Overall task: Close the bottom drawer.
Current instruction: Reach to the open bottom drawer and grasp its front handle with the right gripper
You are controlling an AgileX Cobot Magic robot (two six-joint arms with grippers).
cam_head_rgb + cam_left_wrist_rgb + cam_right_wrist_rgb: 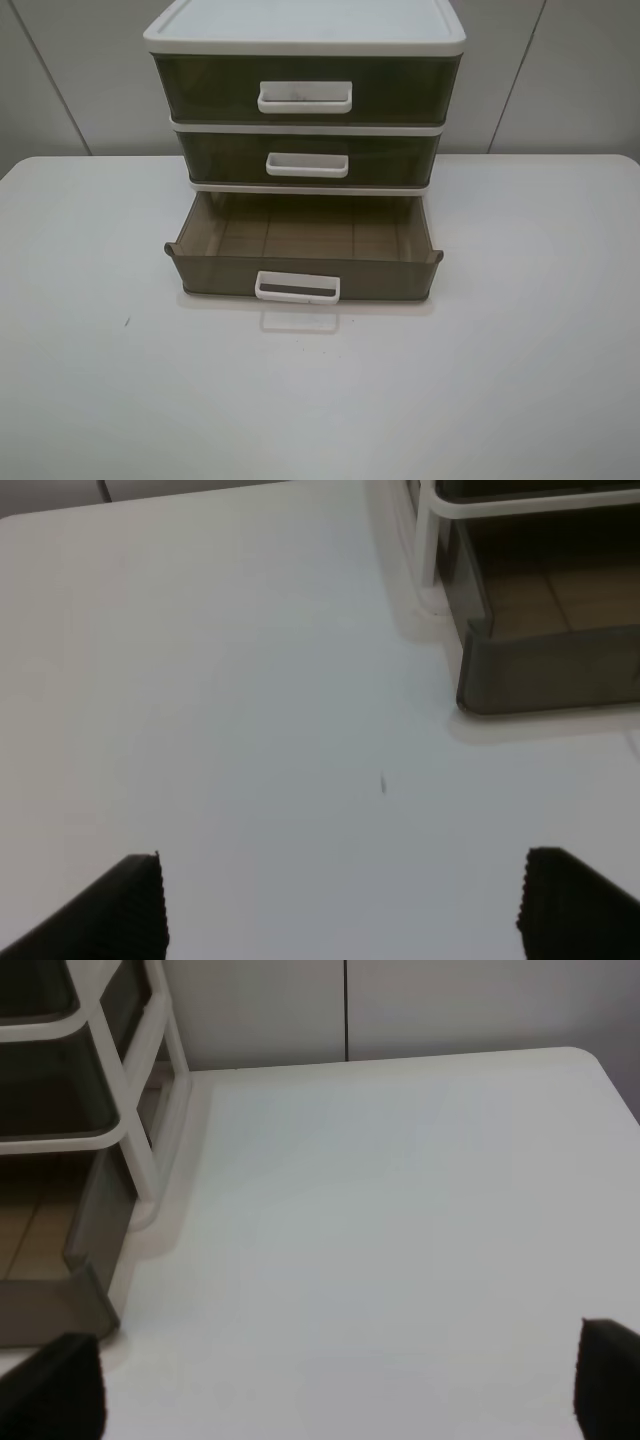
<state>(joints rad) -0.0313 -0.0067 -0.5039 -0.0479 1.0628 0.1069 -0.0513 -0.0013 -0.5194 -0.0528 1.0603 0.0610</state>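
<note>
The bottom drawer (305, 262) of the white-framed cabinet (305, 30) is pulled out toward the front, showing its gridded floor and white loop handle (297, 288). The middle drawer (308, 160) and top drawer (305, 90) are shut. No gripper shows in the exterior high view. In the left wrist view the left gripper (345, 910) is open, above the table to the left of the drawer's corner (545, 665). In the right wrist view the right gripper (340, 1385) is open, to the right of the drawer's other corner (80, 1285).
The cabinet stands at the back middle of a white table (500, 380). A small dark speck (127, 322) marks the table at the front left. Grey wall panels (560, 80) rise behind the table.
</note>
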